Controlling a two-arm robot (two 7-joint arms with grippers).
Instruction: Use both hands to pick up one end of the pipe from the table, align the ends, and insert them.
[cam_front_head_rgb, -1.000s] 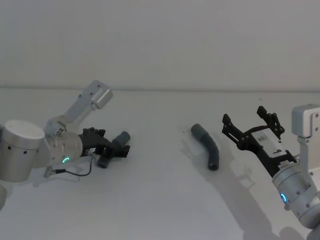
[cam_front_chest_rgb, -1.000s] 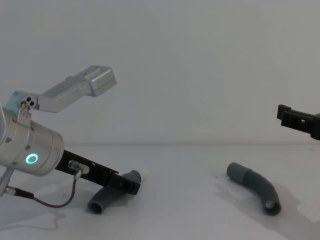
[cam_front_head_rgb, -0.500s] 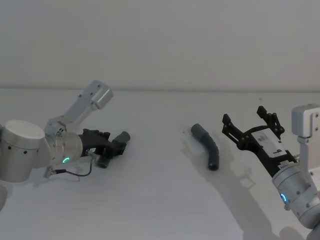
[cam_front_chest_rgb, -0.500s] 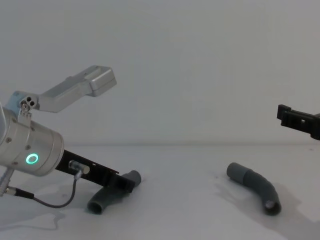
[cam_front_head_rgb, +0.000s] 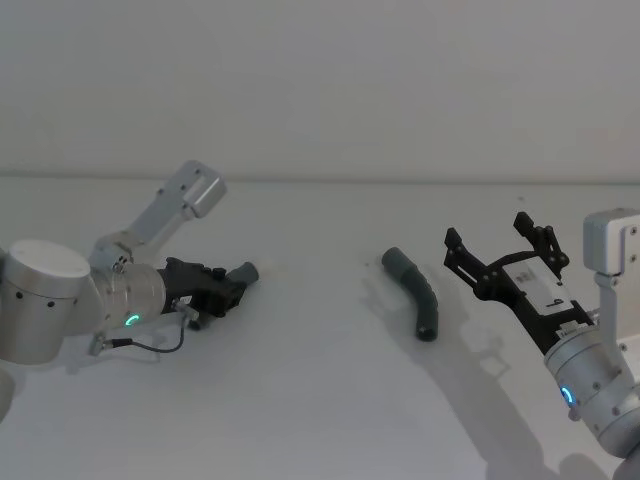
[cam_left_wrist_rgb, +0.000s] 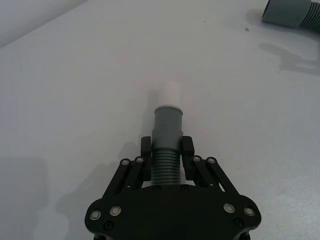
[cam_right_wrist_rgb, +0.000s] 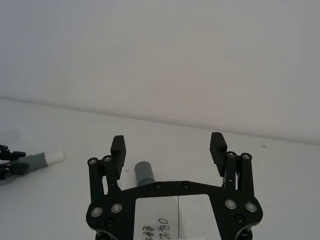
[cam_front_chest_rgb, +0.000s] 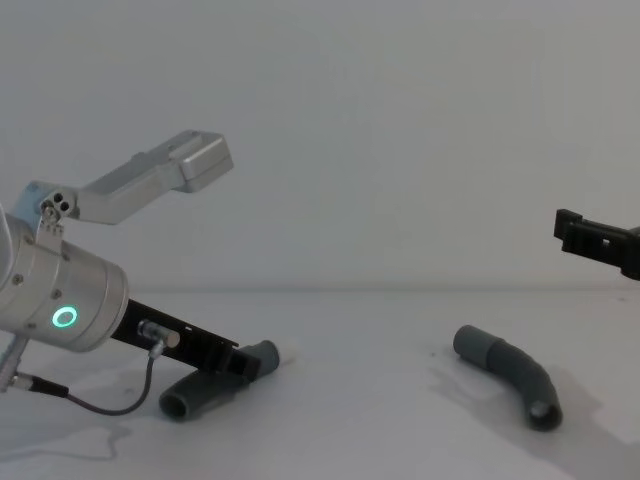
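One dark grey pipe piece (cam_front_head_rgb: 244, 271) lies on the white table (cam_front_head_rgb: 320, 400) at the left, its corrugated middle (cam_left_wrist_rgb: 166, 167) between the fingers of my left gripper (cam_front_head_rgb: 230, 289), which is shut on it. Its narrow white tip (cam_left_wrist_rgb: 170, 93) sticks out past the fingertips, towards the other piece, low over the table (cam_front_chest_rgb: 288, 352). The second curved pipe piece (cam_front_head_rgb: 415, 298) lies free right of centre, its wide grey cuff (cam_right_wrist_rgb: 144, 172) facing away from my right gripper (cam_front_head_rgb: 490, 236). That gripper hovers open just right of it with nothing between its fingers (cam_right_wrist_rgb: 118, 145).
A silver camera bracket (cam_front_head_rgb: 190, 196) juts up from the left wrist, and a thin cable (cam_front_chest_rgb: 100, 405) loops below it. Bare white table spreads between the two pipe pieces and in front of them. A plain wall stands behind the table.
My left gripper has shut on the left pipe piece. The piece has swung so that its white tip now points right. The right gripper and right piece have not moved.
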